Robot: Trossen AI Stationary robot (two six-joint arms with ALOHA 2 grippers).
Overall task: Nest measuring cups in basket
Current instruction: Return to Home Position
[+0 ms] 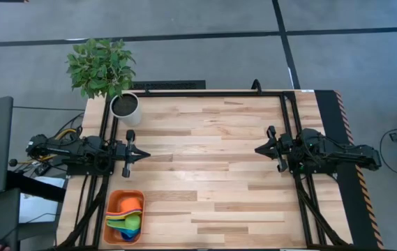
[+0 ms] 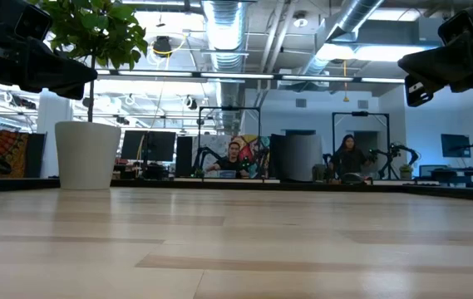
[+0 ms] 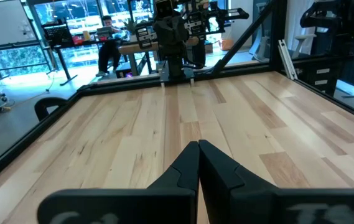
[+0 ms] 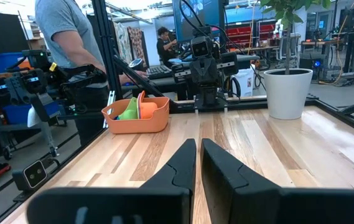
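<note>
The orange basket (image 1: pixel 114 199) stands at the table's near left corner, and the right wrist view shows the basket (image 4: pixel 136 123) too. The measuring cups (image 1: pixel 130 222) lie stacked inside it, with green, blue, yellow and orange ones showing; the right wrist view catches the measuring cups (image 4: pixel 140 107) over the rim. My left gripper (image 1: pixel 146 154) hovers level at the left side, shut and empty, pointing at the table's middle. My right gripper (image 1: pixel 257 148) hovers level at the right side, slightly open and empty, facing the left one. The right one is far from the basket.
A white pot (image 1: pixel 124 107) with a green plant stands at the far left corner. Bare wooden tabletop (image 1: pixel 205 174) lies between the two grippers. A person (image 4: pixel 71 43) stands beside the table near the basket.
</note>
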